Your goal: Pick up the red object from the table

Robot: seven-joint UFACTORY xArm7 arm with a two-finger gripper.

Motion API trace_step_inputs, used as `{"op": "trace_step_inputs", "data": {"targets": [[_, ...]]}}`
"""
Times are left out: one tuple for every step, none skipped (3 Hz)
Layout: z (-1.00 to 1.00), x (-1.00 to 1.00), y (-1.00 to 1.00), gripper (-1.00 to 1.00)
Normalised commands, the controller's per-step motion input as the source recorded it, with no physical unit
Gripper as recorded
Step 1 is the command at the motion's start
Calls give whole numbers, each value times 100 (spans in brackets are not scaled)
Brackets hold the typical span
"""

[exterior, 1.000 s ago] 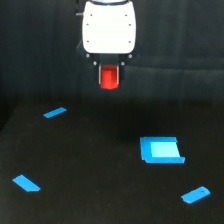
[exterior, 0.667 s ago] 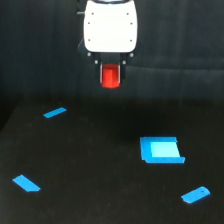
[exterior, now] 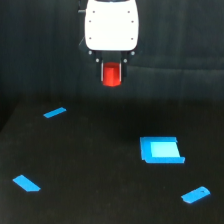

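Note:
The red object (exterior: 112, 75) hangs in the air well above the black table (exterior: 100, 165), near the top middle of the exterior view. My gripper (exterior: 112, 74) is shut on it, its dark fingers (exterior: 103, 72) pressed against the block's sides under the white arm housing (exterior: 111, 25). The block's lower end shows below the fingertips.
Flat blue pieces lie on the table: a thin strip (exterior: 54, 112) at the exterior view's left, a slanted piece (exterior: 27, 183) at the lower left, a larger square tile (exterior: 161, 149) at the right, and a small piece (exterior: 196, 194) at the lower right.
The gripper with the red object has risen slightly. The blue pieces have not moved.

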Motion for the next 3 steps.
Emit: {"op": "trace_step_inputs", "data": {"targets": [[-6, 10, 0, -92], [6, 6, 8, -80], [7, 7, 1, -85]]}}
